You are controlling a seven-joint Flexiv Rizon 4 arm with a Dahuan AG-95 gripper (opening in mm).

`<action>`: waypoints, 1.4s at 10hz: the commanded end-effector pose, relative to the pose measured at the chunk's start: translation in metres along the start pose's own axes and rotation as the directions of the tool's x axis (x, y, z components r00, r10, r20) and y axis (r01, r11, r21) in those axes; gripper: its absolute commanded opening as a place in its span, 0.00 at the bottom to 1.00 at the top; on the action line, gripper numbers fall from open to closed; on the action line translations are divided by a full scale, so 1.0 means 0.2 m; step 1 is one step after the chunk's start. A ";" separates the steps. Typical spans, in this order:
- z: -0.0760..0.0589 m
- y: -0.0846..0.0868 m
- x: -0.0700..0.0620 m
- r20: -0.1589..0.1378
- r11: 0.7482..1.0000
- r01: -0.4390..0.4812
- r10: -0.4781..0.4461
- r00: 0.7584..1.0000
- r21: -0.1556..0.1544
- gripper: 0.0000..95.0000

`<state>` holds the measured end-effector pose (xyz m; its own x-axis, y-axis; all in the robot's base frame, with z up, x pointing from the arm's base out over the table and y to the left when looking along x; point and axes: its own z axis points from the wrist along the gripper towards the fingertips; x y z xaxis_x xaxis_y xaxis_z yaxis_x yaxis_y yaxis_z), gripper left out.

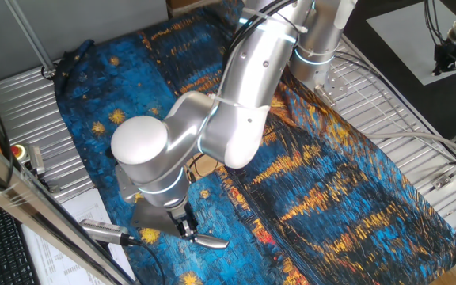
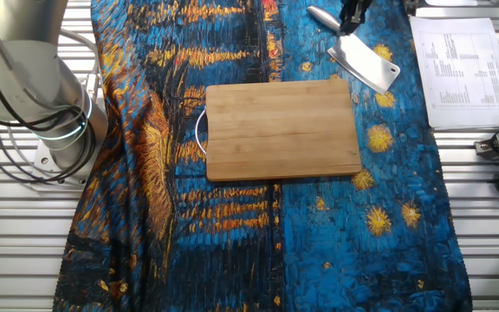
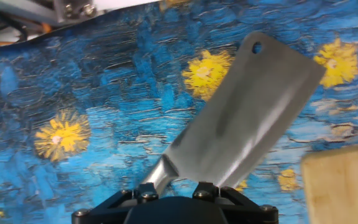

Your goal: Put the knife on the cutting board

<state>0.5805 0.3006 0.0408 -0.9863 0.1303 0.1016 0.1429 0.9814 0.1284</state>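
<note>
Just beyond the cutting board's [image 2: 282,128] far right corner, your gripper [image 2: 351,19] is clenched on the knife [image 2: 364,62] where its blade meets the handle, blade clear of the board. Expect stiff, slick, blade-heavy metal, so grip near the blade or it may swivel

Glossy silver arm [image 1: 244,103], black gripper [image 1: 186,229], screws.

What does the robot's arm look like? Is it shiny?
Yes. The arm is made of fat, rounded silver-grey tubes with smooth, domed white-grey joints. A thin glowing light-blue ring circles some joints. The gripper at its end is small and black, much darker than the arm. Thin dark cables run near the arm's upper part.
</note>
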 end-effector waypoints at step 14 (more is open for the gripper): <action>0.09 0.06 -0.02 0.075 0.993 -0.115 0.114 0.991 0.012 0.40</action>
<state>0.5864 0.3142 0.0222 -0.9667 0.2527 0.0403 0.2556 0.9614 0.1020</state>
